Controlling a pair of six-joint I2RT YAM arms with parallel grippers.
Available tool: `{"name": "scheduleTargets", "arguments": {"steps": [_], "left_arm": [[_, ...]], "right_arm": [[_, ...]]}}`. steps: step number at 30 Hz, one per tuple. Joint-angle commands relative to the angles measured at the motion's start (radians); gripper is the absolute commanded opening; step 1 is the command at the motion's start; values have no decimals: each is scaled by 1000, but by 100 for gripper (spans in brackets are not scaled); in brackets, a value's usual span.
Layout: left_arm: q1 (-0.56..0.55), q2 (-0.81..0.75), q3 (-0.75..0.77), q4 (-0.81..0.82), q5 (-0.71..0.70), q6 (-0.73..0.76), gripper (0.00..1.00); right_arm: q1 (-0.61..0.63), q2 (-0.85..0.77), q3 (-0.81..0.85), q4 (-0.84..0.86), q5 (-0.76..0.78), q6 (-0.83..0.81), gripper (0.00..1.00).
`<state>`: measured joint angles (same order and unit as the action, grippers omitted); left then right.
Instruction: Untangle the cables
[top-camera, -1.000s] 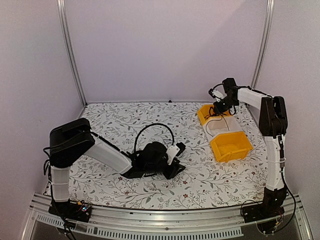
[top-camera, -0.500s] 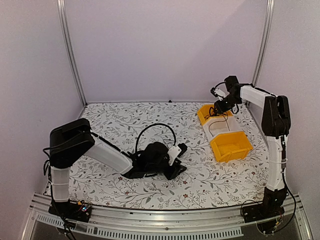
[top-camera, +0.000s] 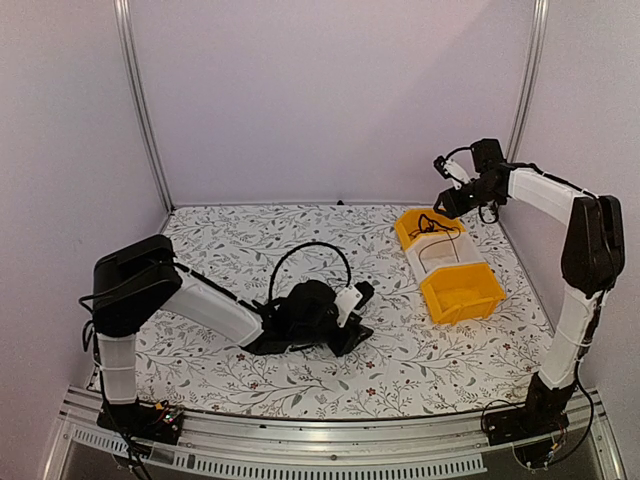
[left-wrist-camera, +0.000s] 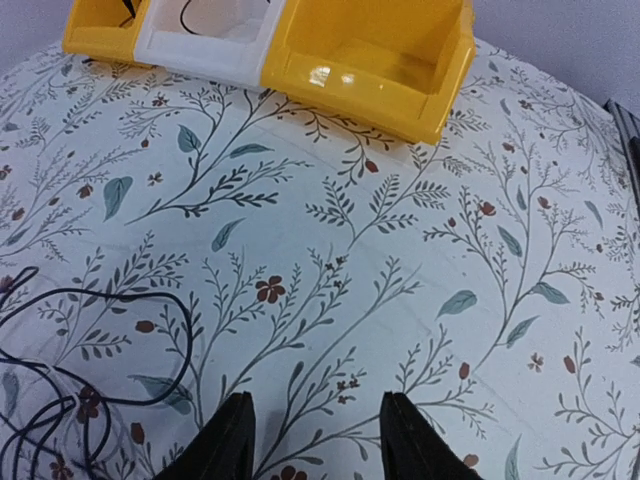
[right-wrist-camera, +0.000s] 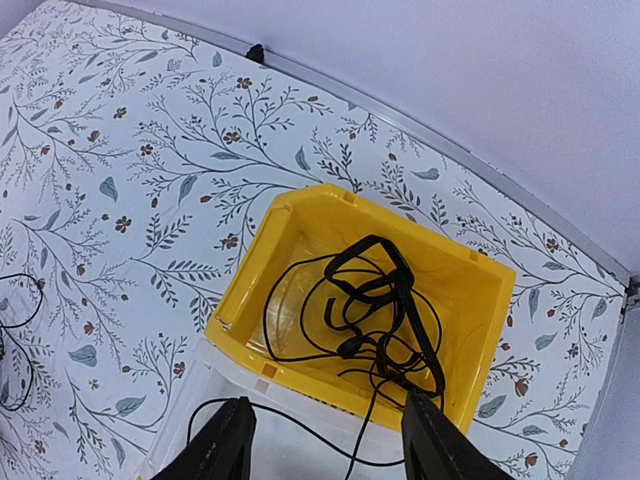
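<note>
Black cable binned, more cables loose mid-worktop (top-camera: 220, 240)

My right tool (right-wrist-camera: 330, 440) hangs open and empty above the far yellow bin (right-wrist-camera: 250, 290) near the worktop's far right corner. A black cable (right-wrist-camera: 385, 310) lies bunched in that bin, and part of it runs over the rim into the white bin (top-camera: 440, 250). My left tool (left-wrist-camera: 315, 440) sits low at mid-worktop, jaws parted on nothing, with the other cables (left-wrist-camera: 120, 292) looping just beside it. I see two risks: the trailing part could snag and drag the bundle out, or the left tool could hook a loop and tighten the tangle.
</note>
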<state>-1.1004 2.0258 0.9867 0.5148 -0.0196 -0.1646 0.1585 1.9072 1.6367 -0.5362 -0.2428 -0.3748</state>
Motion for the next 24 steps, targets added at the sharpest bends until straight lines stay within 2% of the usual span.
{"name": "scheduleTargets", "arguments": {"steps": [1, 4, 8, 11, 13, 16, 18, 24], "left_arm": [[-13, -80, 47, -31, -50, 34, 43], [-13, -109, 62, -47, -70, 44, 43], [-12, -126, 62, -33, -72, 47, 44], [-12, -125, 65, -36, -57, 47, 44], [-13, -124, 69, -41, -50, 48, 44], [-13, -123, 65, -40, -47, 43, 43], [-12, -118, 63, -33, -48, 37, 44], [-12, -110, 51, -9, -40, 14, 44]], "right_arm": [[-4, 14, -27, 12, -31, -21, 51], [0, -50, -120, 30, -101, -87, 47], [25, -158, -301, 128, -59, -228, 42], [62, -195, -401, 203, 45, -322, 42], [89, -183, -445, 239, 179, -359, 45], [110, -142, -493, 308, 302, -411, 46], [116, -129, -510, 333, 331, -431, 46], [120, -144, -477, 306, 259, -394, 43]]}}
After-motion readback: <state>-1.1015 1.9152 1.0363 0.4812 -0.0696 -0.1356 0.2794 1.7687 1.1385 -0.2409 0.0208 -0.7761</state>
